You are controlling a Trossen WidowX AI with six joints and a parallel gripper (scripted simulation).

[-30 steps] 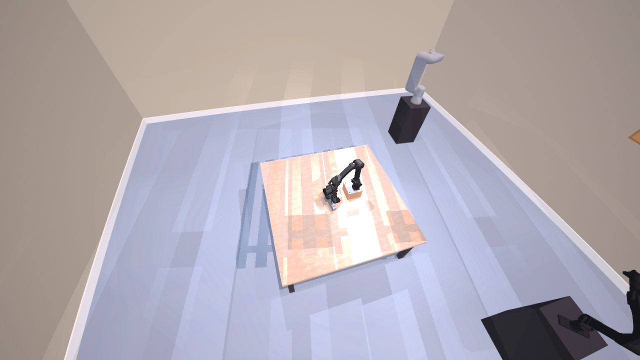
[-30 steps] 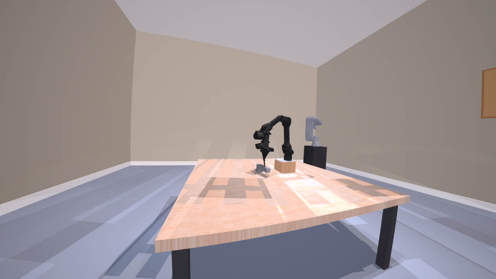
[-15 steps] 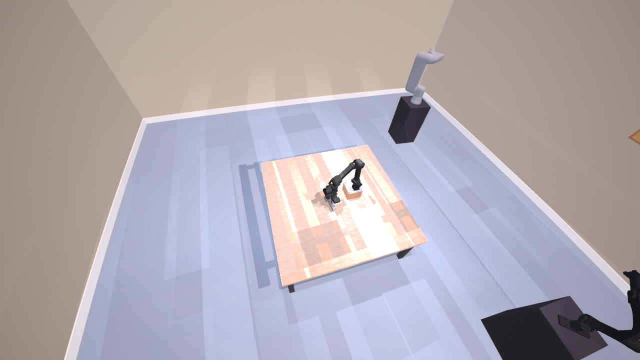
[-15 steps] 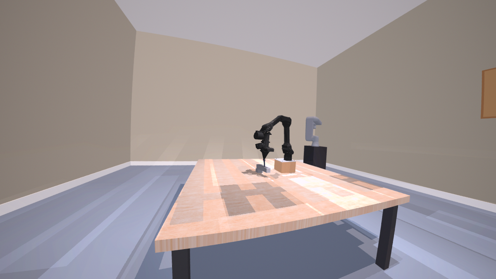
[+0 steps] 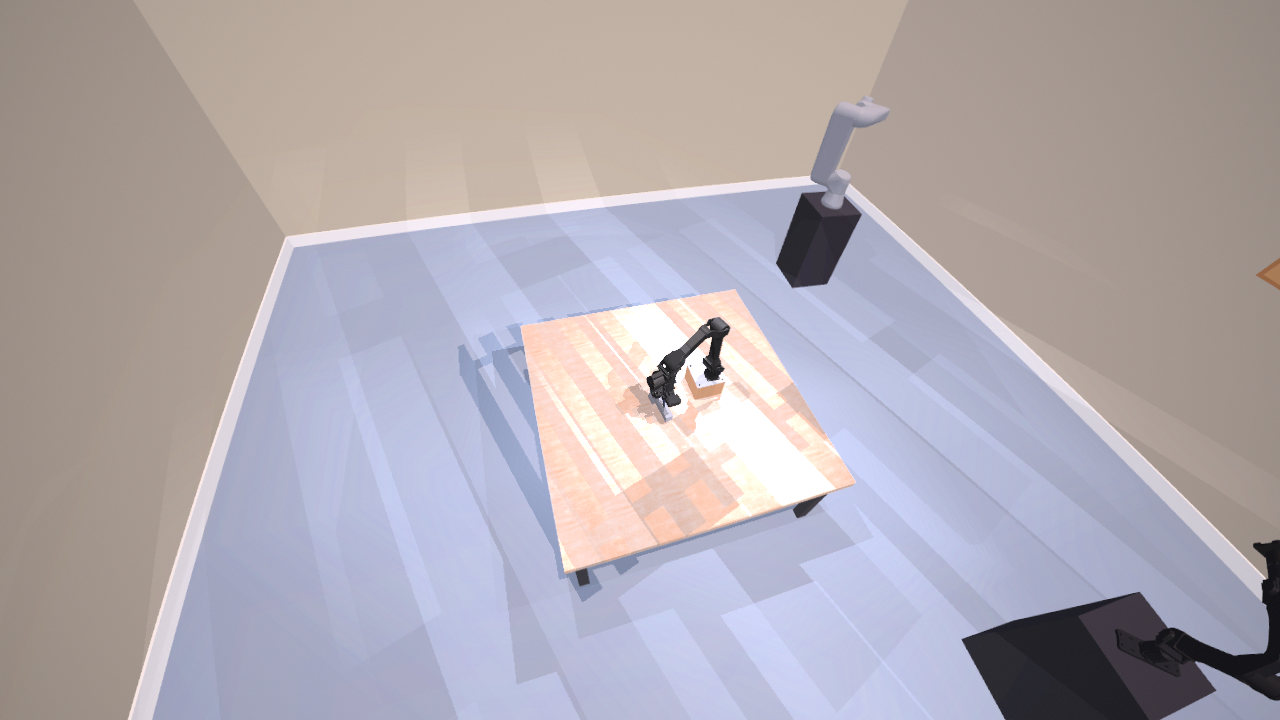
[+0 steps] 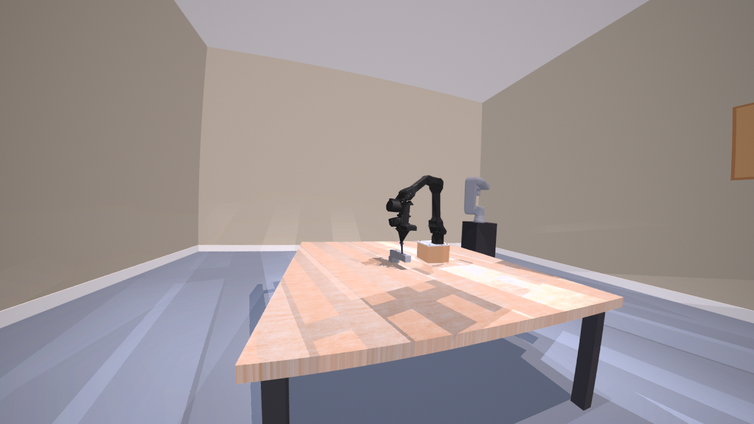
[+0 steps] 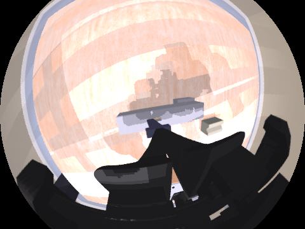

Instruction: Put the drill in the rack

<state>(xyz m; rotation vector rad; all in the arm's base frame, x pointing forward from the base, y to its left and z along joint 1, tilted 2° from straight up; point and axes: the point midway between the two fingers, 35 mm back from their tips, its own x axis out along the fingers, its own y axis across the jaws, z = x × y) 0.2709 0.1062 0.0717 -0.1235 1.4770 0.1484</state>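
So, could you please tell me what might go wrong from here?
The closed black gripper meets the small head of the dark blue upright key with narrow tips, so an off-centre push might slip off. The long grey block shows no visible clamp and could shift under pressure. The small grey notched block sits close by and might get knocked.

beige walls | bluish floor [image 5: 384, 501] [image 6: 158, 316] | wooden table [image 5: 608, 501] [image 6: 326, 316] [image 7: 105, 48], dark legs
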